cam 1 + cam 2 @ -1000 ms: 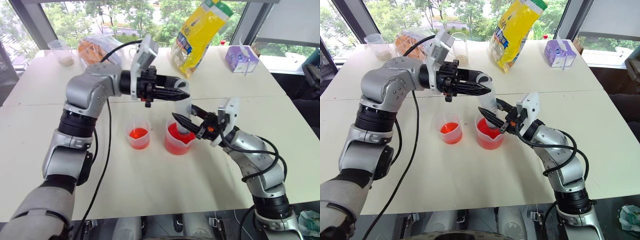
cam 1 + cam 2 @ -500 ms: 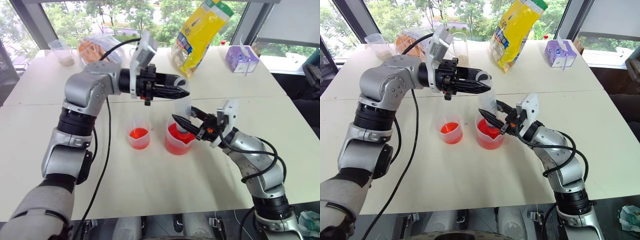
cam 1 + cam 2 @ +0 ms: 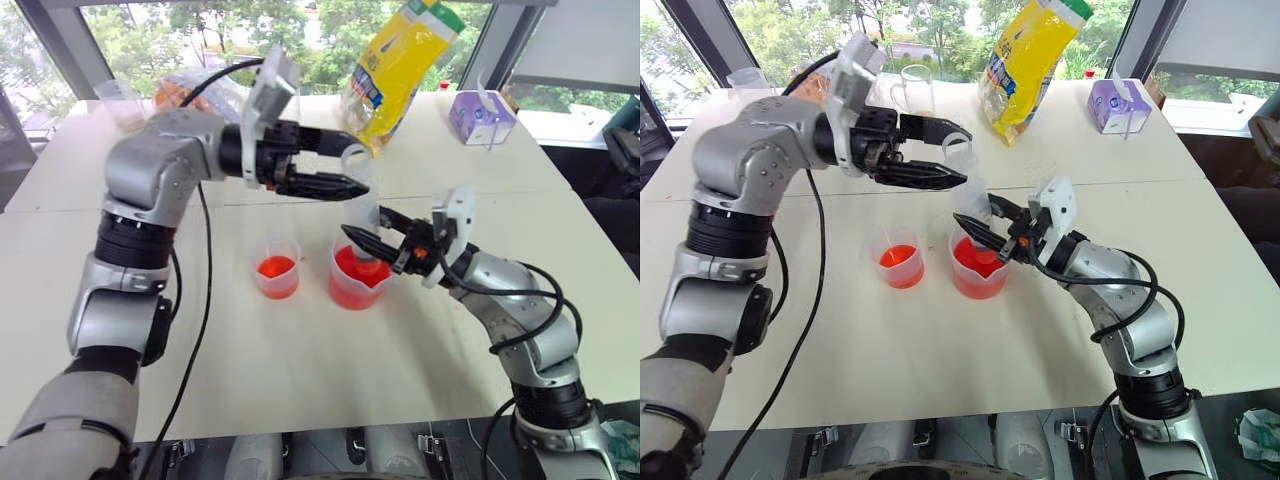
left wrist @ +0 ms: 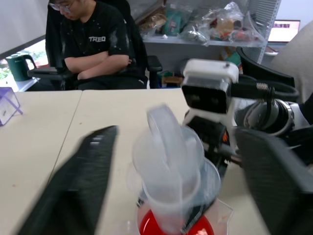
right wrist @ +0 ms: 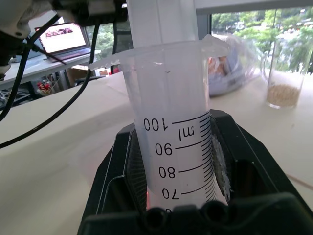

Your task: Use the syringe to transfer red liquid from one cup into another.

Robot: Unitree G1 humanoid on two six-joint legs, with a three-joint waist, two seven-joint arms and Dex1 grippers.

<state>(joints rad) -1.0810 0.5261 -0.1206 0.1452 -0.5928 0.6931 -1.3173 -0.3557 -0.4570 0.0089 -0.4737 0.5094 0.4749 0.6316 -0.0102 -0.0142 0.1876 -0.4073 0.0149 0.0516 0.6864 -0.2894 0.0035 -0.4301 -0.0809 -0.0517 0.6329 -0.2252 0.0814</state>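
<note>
- Two clear vessels stand side by side on the table (image 3: 300, 380): the beaker (image 3: 357, 283), holding deep red liquid (image 3: 352, 291), and the small cup (image 3: 277, 268) on its left, with a shallower red layer
- Syringe (image 3: 364, 205) stands upright in the beaker, barrel pinched in the right gripper (image 3: 372, 243), jaws closed on it
- Left gripper (image 3: 333, 166) spread wide around the plunger top, gripping nothing
</note>
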